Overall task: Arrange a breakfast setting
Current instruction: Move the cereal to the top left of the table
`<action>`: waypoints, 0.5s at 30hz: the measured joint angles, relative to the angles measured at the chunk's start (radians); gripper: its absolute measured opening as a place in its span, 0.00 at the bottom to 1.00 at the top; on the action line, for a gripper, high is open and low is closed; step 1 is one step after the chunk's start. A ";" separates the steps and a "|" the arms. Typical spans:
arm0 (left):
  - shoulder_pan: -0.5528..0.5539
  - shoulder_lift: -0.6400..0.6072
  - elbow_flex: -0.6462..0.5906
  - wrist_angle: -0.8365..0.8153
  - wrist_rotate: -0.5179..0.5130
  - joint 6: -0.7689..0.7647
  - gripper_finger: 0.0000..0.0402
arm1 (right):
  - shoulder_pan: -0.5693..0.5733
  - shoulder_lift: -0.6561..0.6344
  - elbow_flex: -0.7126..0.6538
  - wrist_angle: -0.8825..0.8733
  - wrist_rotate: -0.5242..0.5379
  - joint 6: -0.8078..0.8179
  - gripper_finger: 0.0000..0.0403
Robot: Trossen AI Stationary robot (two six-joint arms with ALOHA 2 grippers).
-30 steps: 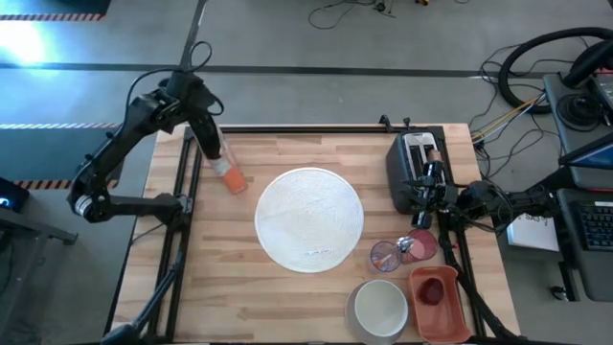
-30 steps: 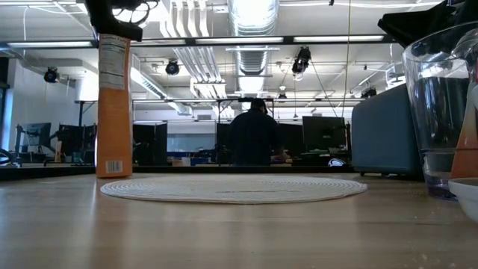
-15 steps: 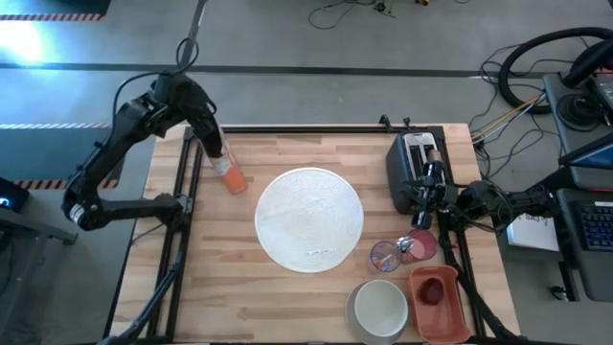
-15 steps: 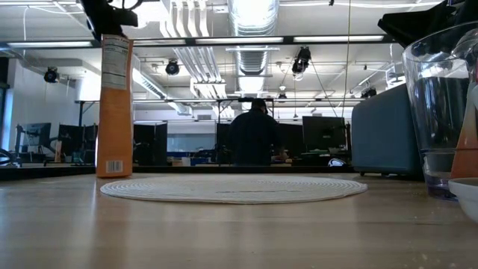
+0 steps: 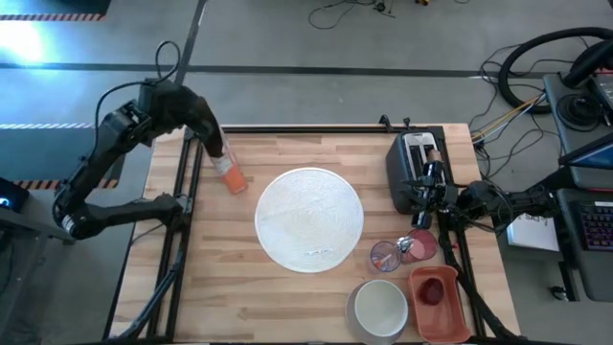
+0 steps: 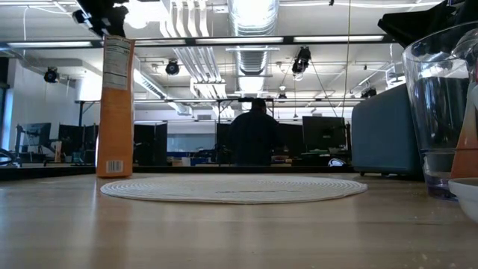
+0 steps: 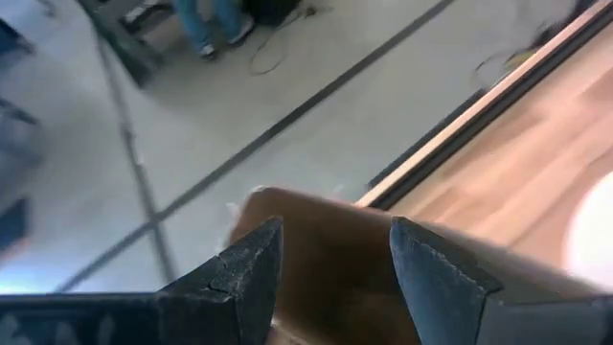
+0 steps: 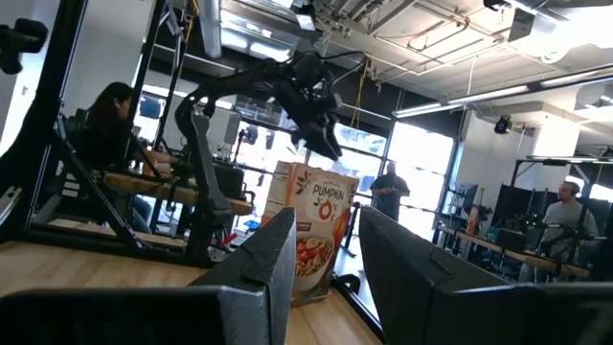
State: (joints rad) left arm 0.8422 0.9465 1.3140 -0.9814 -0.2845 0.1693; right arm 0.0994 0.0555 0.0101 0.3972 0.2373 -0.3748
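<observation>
The left fingers (image 7: 330, 273) are open above the cereal box (image 5: 230, 172), near the desk (image 5: 220, 278)'s far left corner. The right fingers (image 8: 321, 254) are slightly apart, holding nothing, by the toaster (image 5: 412, 168) at the right edge.

High view: overhead, straight down, whole table (image 5: 230, 278). Low view: tabletop level, facing room, close to glass (image 6: 441, 104). Wrist views: forward past fingers. Cereal box (image 5: 228, 168) shared by all views.
</observation>
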 joint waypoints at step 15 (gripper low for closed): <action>-0.216 -0.096 -0.021 -0.058 0.277 -0.554 0.44 | 0.000 0.000 0.000 0.000 0.000 0.000 0.27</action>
State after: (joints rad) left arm 0.6265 0.8509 1.2930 -1.0397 -0.0074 -0.3843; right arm 0.0996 0.0551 0.0098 0.3973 0.2371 -0.3748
